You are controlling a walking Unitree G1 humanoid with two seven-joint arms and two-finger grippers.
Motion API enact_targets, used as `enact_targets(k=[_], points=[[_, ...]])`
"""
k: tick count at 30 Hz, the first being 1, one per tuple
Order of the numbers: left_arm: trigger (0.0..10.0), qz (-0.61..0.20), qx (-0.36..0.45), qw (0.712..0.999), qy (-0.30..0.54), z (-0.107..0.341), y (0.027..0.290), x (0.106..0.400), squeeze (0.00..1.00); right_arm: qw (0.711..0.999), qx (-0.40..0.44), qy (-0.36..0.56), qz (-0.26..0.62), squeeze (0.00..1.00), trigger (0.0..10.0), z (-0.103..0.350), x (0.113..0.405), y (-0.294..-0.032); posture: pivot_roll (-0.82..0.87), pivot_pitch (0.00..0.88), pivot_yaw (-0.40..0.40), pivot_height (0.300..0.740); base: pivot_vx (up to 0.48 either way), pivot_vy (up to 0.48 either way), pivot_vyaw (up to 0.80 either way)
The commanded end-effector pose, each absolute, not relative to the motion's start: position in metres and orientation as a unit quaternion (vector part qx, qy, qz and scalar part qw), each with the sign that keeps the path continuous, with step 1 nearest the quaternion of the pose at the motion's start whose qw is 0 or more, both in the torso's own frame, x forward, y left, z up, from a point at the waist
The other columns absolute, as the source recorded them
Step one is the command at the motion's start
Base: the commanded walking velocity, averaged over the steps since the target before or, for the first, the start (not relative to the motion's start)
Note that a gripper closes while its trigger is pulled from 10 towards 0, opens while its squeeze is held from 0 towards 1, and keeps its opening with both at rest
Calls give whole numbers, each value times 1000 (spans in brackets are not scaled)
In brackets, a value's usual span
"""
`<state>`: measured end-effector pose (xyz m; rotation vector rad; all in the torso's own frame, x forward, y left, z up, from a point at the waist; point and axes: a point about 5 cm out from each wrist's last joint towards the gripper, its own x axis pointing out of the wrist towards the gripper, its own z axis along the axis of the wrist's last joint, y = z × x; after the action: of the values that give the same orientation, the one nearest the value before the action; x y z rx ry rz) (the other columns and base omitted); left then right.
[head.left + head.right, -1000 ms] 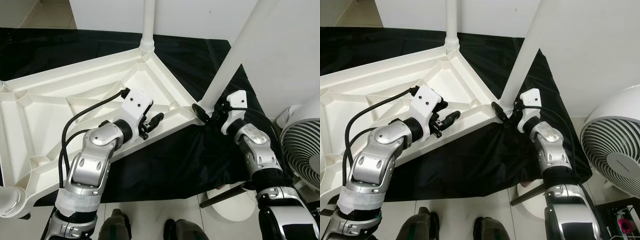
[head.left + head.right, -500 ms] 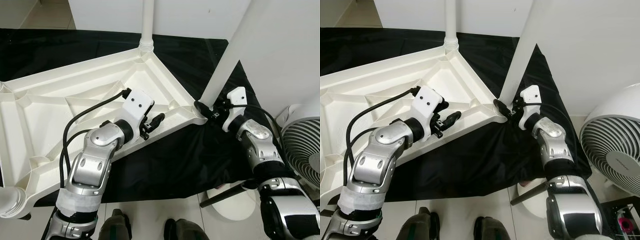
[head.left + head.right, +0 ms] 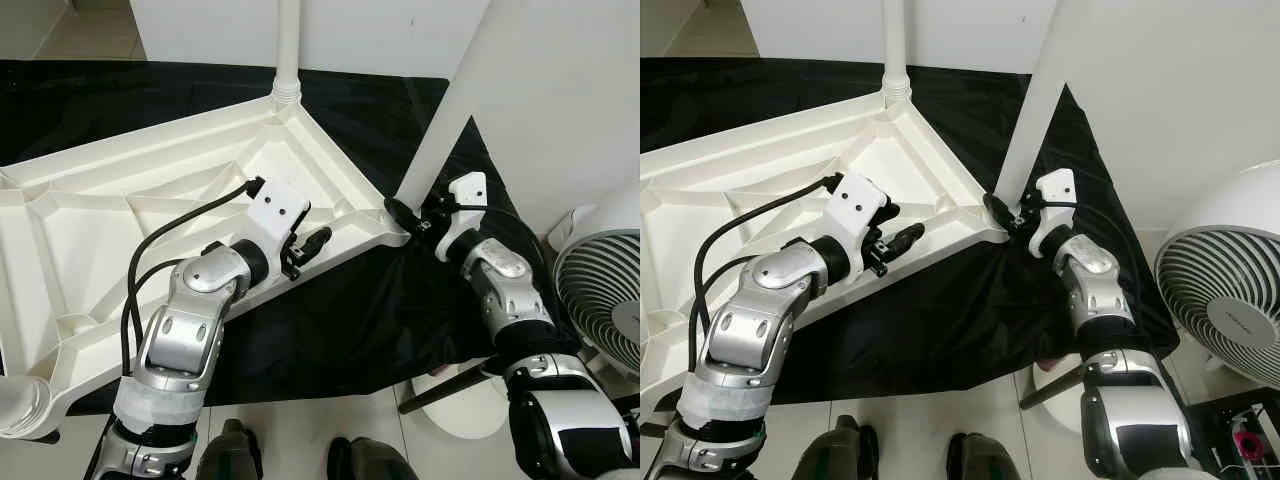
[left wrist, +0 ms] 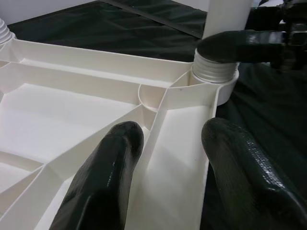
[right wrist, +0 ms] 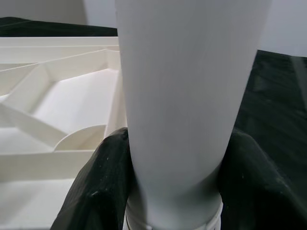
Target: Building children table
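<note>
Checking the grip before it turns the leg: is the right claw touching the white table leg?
Touching. In the right wrist view both black fingers press against the sides of the white table leg, with no gap.

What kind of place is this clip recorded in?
Probably a room in a home, used as an assembly spot: an upturned white table top lies on a black sheet spread over a work table, with a white wall and a floor fan beside it.
</note>
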<state>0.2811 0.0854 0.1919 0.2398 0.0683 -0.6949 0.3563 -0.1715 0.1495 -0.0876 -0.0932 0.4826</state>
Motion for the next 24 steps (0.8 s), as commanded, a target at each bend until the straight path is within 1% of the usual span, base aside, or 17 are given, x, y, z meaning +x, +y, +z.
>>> enact_targets(k=[1, 4, 8, 13, 15, 17, 19, 20, 24], points=[[10000, -300, 121, 946, 28, 193, 87, 282, 0, 974, -43, -9, 221, 0, 10000, 133, 351, -169, 29, 88, -40, 740, 0, 0, 0], [10000, -301, 121, 946, 28, 193, 86, 281, 0, 976, -38, -16, 213, 0, 10000, 133, 348, -161, 28, 90, -39, 740, 0, 0, 0], [10000, -303, 120, 945, 29, 193, 85, 281, 0, 985, -26, -15, 168, 0, 10000, 135, 340, -149, 23, 91, -39, 740, 0, 0, 0], [10000, -304, 120, 944, 29, 192, 85, 281, 0, 991, -11, -13, 130, 0, 10000, 137, 334, -144, 20, 90, -40, 740, 0, 0, 0], [10000, -304, 120, 944, 29, 192, 85, 281, 0, 991, -11, -13, 130, 0, 10000, 137, 334, -144, 20, 90, -40, 740, 0, 0, 0], [10000, -307, 120, 944, 30, 191, 84, 280, 0, 996, 1, -3, 90, 0, 10000, 137, 326, -142, 19, 89, -41, 740, 0, 0, 0], [10000, -307, 120, 944, 30, 191, 84, 280, 0, 996, 1, -3, 90, 0, 10000, 137, 326, -142, 19, 89, -41, 740, 0, 0, 0], [10000, -311, 122, 942, 31, 190, 82, 279, 0, 999, -1, -1, 48, 0, 10000, 140, 314, -138, 17, 87, -40, 740, 0, 0, 0], [10000, -314, 122, 941, 31, 190, 82, 279, 0, 1000, 2, 0, 24, 0, 10000, 141, 304, -136, 13, 87, -40, 740, 0, 0, 0]])
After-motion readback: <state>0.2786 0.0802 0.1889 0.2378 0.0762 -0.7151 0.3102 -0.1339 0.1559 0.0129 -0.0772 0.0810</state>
